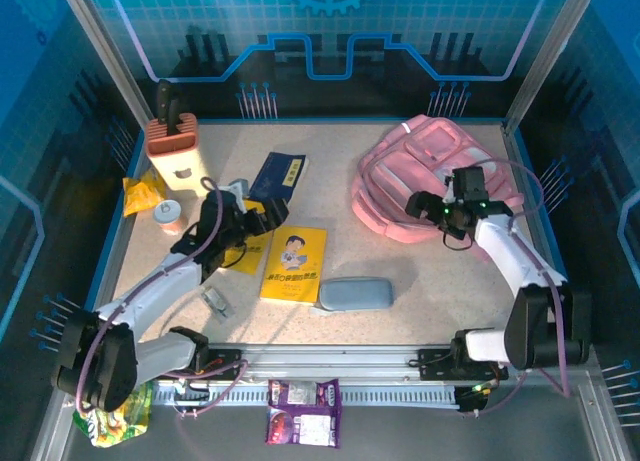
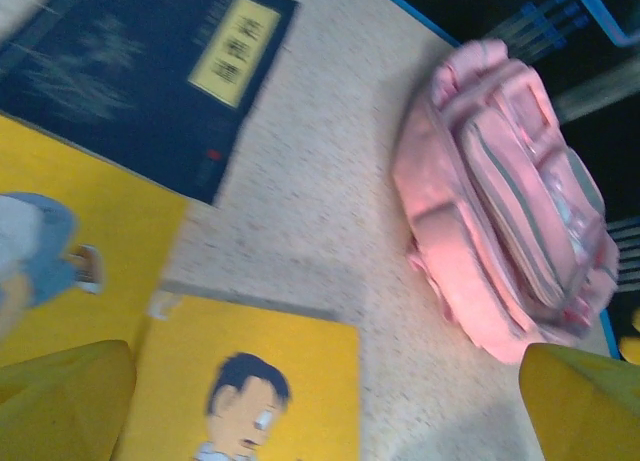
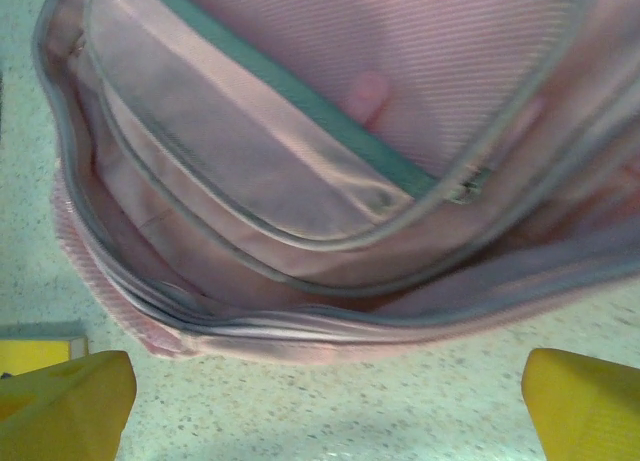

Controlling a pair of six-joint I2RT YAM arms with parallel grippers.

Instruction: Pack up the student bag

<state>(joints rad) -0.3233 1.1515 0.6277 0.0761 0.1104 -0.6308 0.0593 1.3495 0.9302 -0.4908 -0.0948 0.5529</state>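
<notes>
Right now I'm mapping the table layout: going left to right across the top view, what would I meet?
Cream upright holder with reddish top, dark navy book, grey oblong pencil case, large pink fabric backpack.

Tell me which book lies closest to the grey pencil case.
The yellow cartoon-cover book, beside the pencil case; the dark blue book lies farther back.

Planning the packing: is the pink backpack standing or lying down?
Lying down: the student bag sprawls flat on the table, front pockets up.

The student bag (image 1: 400,176), a soft pink backpack with pale grey trim and zips, lay slumped on the table (image 1: 335,196) at two o'clock, front pockets up.
</notes>
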